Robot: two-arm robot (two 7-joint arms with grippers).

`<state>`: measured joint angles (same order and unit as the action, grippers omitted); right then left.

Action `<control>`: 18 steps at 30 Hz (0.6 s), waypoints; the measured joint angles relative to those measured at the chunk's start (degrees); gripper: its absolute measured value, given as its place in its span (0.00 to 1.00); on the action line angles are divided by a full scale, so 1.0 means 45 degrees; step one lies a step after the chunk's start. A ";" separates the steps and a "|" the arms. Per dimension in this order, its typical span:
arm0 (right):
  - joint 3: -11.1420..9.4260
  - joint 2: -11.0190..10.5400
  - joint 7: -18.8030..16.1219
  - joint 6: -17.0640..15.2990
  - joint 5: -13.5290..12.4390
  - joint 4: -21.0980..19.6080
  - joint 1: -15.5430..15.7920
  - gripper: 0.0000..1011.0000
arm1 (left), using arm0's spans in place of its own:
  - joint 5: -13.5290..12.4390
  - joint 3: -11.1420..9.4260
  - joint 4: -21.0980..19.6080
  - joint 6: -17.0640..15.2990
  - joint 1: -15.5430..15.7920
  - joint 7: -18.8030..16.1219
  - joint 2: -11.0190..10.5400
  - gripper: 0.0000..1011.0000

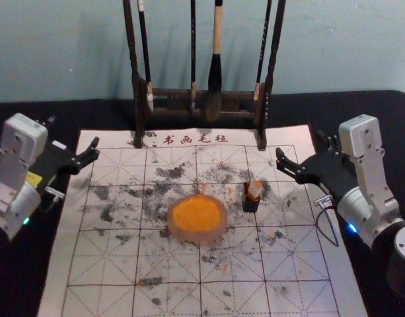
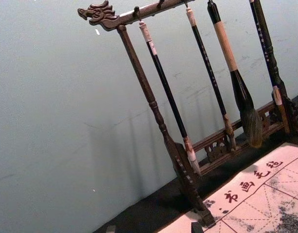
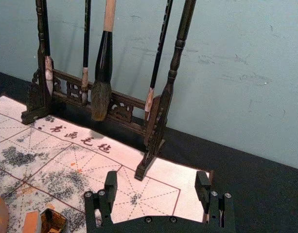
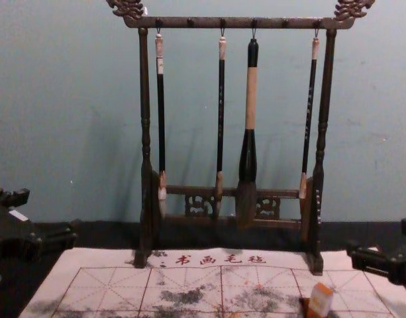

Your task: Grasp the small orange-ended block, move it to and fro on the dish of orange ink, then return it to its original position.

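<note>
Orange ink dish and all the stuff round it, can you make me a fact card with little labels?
dish: round, orange ink inside, on the mat
block: orange-ended, tilted at the small dark box; inside or leaning, can't tell
block's side: right of the dish
left tool: open, empty, by the mat's left edge
right tool: open, empty, near the mat's right side
mat: grid lines, dark and orange marks
rack: behind, four brushes hanging

Over my feed I'm looking at a black-covered table (image 1: 321, 112), where a white felt mat (image 1: 113, 139), grid-lined and ink-smudged, is lying flat, and a dark carved wooden brush rack (image 1: 172, 93) is standing across the mat's far edge
</note>
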<state>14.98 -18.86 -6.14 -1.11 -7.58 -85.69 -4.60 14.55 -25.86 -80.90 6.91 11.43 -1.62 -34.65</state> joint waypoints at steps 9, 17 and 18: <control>0.0000 -0.0006 0.0000 -0.0001 -0.0014 -0.0012 0.0000 0.99 | 0.0000 0.0000 -0.0001 0.0000 -0.0001 0.0000 0.0000 0.99; 0.0001 -0.0006 0.0000 -0.0001 -0.0024 -0.0020 0.0000 0.99 | 0.0000 0.0000 0.0000 0.0000 0.0000 0.0000 0.0000 0.99; 0.0001 -0.0006 0.0001 -0.0001 -0.0025 -0.0020 0.0000 0.99 | 0.0000 0.0000 0.0000 -0.0001 -0.0001 0.0000 0.0000 0.99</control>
<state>14.99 -18.89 -6.14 -1.11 -7.70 -85.78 -4.60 14.55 -25.86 -80.90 6.90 11.43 -1.62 -34.65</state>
